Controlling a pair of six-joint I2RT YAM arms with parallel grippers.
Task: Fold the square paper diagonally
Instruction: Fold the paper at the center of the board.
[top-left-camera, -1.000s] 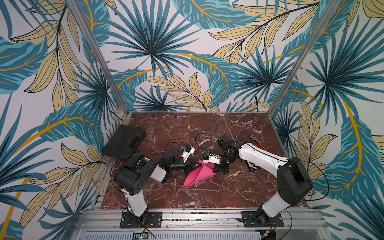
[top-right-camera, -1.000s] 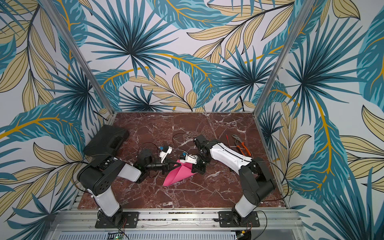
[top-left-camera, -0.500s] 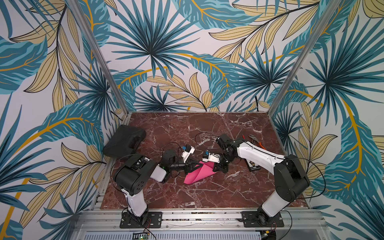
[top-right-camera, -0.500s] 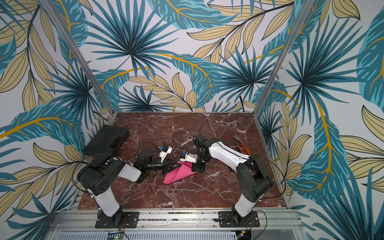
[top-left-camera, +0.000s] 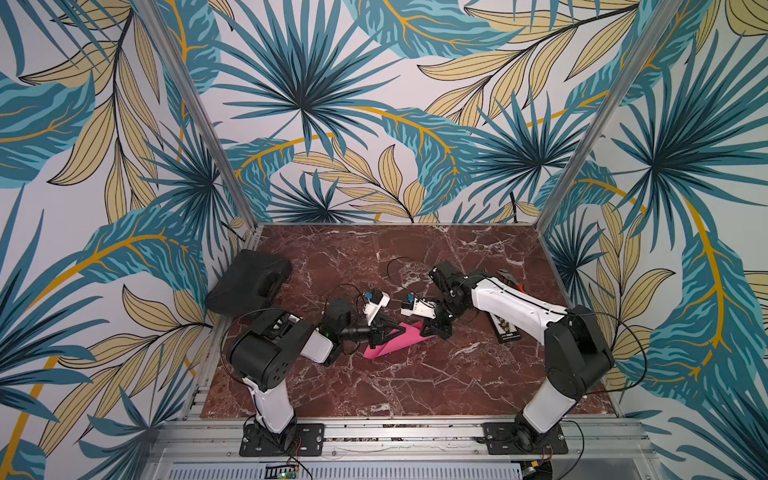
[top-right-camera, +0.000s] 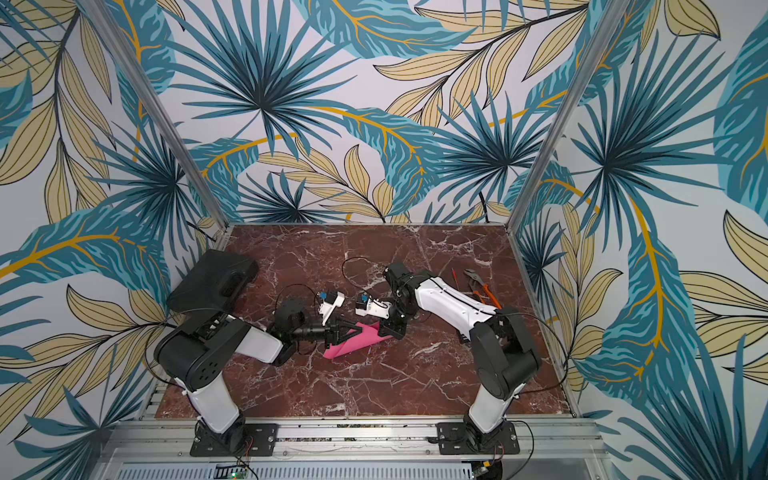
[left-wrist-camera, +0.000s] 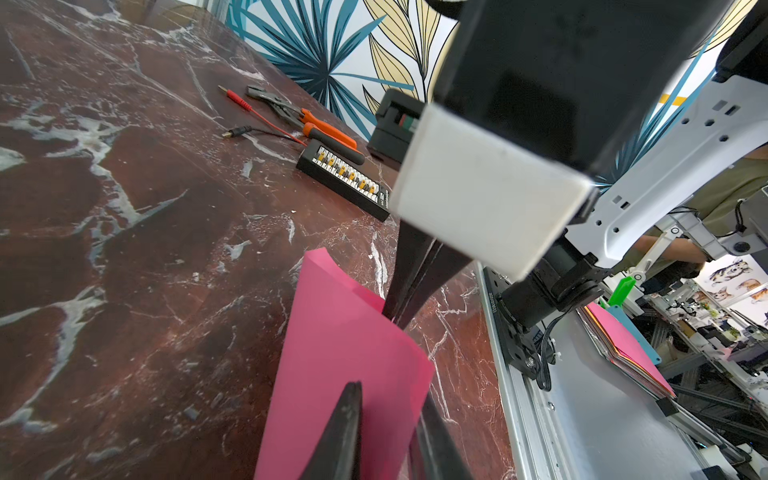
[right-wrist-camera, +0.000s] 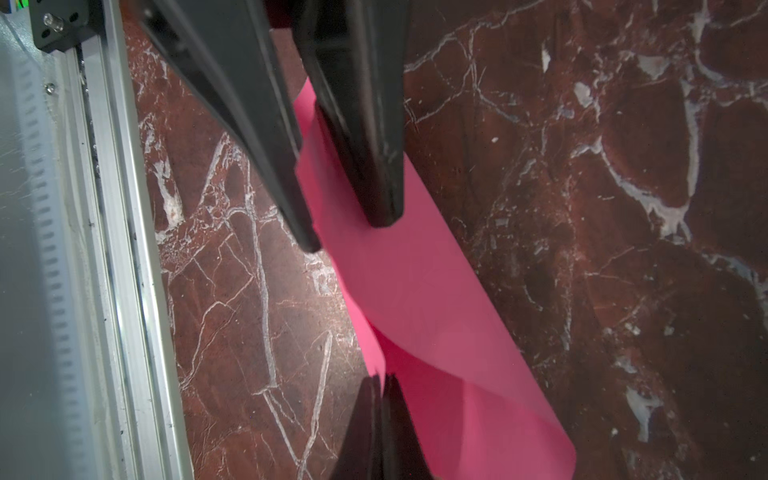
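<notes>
Two changes: left jaws, clamped one second ago, now slightly apart astride paper (top-left-camera: 394, 344) edge; paper sags lower, loosely doubled, at bench (top-left-camera: 374, 399) middle. Right jaws together, pinching paper corner. Likely: right alone holds fold; crease unpressed.

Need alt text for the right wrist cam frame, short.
A bright pink square paper, loosely curled over rather than creased flat, lies on a dark red marble table, its edge pinched by the shut right hand. The left hand reaches in opposite with its fingers apart on either side of the sheet; a metal rail runs along one side.
</notes>
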